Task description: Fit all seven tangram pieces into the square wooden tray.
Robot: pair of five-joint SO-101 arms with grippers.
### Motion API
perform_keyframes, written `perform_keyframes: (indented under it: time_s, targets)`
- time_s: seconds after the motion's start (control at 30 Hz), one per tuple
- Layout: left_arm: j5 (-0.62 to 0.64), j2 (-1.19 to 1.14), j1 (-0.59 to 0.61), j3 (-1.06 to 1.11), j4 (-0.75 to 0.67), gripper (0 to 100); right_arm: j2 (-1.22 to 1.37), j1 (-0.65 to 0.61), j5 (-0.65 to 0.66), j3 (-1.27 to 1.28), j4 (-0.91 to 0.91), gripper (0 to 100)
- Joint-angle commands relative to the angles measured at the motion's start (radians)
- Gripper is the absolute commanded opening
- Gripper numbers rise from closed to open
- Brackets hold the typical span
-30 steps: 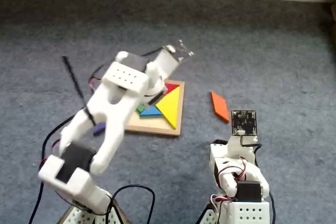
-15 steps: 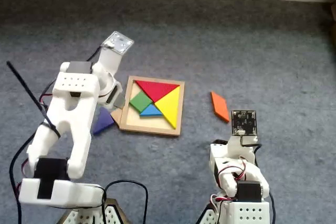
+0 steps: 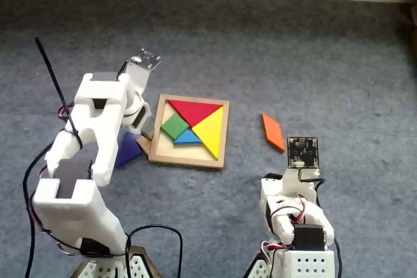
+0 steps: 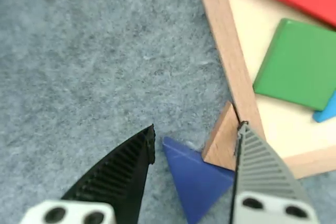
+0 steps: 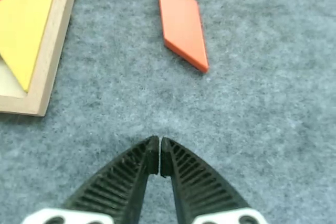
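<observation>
Grey carpeted worktop (image 3: 326,63). Left arm (image 3: 98,128) is stretched out to the tray's left side. Right arm (image 3: 296,219) is folded up at near right.

Square wooden tray (image 3: 186,161) sits mid-worktop with four pieces inside, edge to edge:
- red triangle (image 3: 194,110) along the far side
- yellow triangle (image 3: 212,133) on the right
- green square (image 3: 172,126) on the left
- light blue triangle (image 3: 187,138) just near of the green square

Orange parallelogram (image 3: 273,131) lies flat on the worktop right of the tray, apart from it.

Dark blue triangle (image 4: 197,182) and tan triangle (image 4: 220,137) are outside the tray by its near-left corner. In the high view the left arm covers part of them. The left wrist view shows them plainly: the tan one against the rim's outer side, the blue one touching it.

Left hand (image 4: 197,129) is released, fingers spread either side of those two pieces. Its grey fingertip (image 4: 247,140) is at the rim; can't tell if it touches.

In the right wrist view the right hand (image 5: 159,153) is clenched empty over bare worktop, with the orange parallelogram farther out.
</observation>
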State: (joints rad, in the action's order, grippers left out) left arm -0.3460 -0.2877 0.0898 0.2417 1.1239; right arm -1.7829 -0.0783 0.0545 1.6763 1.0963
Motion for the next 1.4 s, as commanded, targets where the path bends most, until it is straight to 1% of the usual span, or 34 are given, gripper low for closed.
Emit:
perform_keyframes:
  time_s: [0.0, 0.1, 0.23, 0.37, 0.5, 0.63, 1.0, 1.2, 1.37]
  targets:
    - [-0.003, -0.025, -0.073, -0.027, 0.078, 25, -0.021, 0.012, -0.005, 0.111, -0.001, 2.6]
    - [-0.003, -0.027, -0.104, -0.027, 0.118, 25, -0.021, 0.012, -0.005, 0.111, -0.001, 2.6]
    - [-0.003, -0.035, -0.137, -0.015, 0.132, 20, -0.021, 0.012, -0.005, 0.111, -0.001, 2.6]
    - [-0.003, -0.025, -0.17, 0.028, 0.132, 21, -0.021, 0.012, -0.005, 0.111, -0.001, 2.6]
    - [-0.003, -0.035, -0.171, 0.027, 0.149, 21, -0.021, 0.012, -0.005, 0.111, -0.001, 2.6]
    - [-0.003, -0.036, -0.17, 0.035, 0.203, 21, -0.021, 0.012, -0.005, 0.111, -0.001, 2.6]
    - [-0.002, -0.036, -0.039, 0.012, 0.201, 20, -0.021, 0.012, -0.005, 0.111, -0.001, 2.6]
    - [-0.003, -0.036, 0.076, -0.053, 0.203, 20, -0.021, 0.012, -0.005, 0.111, -0.001, 2.6]
    - [-0.003, -0.036, 0.094, -0.081, 0.206, 20, -0.021, 0.012, -0.005, 0.111, -0.001, 2.6]
